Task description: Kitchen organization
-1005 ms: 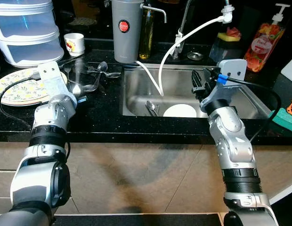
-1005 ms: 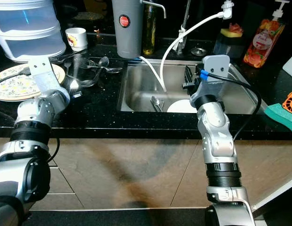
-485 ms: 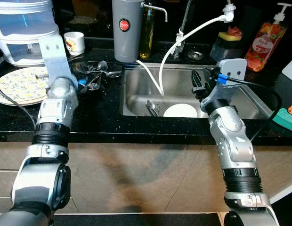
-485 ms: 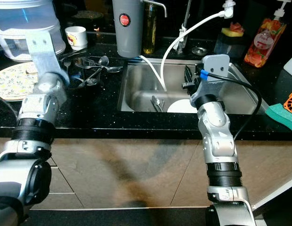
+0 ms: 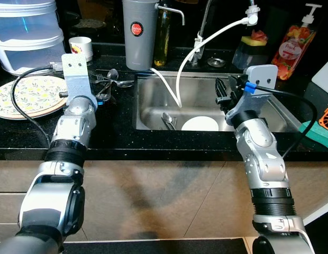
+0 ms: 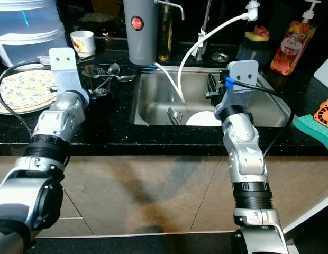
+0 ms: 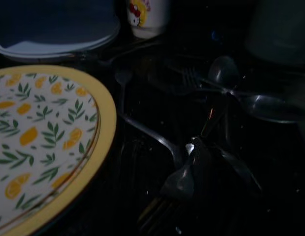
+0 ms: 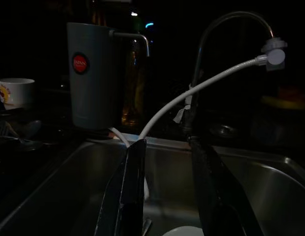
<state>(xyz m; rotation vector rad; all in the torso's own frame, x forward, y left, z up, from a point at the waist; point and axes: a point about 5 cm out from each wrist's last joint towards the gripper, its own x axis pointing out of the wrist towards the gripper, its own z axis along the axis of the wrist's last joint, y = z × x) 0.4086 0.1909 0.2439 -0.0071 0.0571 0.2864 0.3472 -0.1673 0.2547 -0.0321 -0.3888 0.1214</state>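
A glossy black speckled counter [image 5: 116, 132] surrounds a steel sink [image 5: 153, 100] holding a round white plate [image 5: 200, 124]. Right gripper [image 8: 167, 196] hovers above, fingers apart; left gripper's fingers cannot be told, above scattered cutlery [image 7: 211, 98].

home kitchen | black speckled stone surface [image 5: 116, 132] | inset stainless-steel sink [image 5: 153, 103] under a curved metal tap [image 5: 203, 24] | loose metal spoons and forks [image 5: 114, 79] | yellow-rimmed lemon-print plate [image 5: 29, 95] | orange pump soap bottle [image 5: 296, 45]

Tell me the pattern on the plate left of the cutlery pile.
The plate is white with yellow lemons, green leaves and a yellow rim, clearest in the left wrist view.
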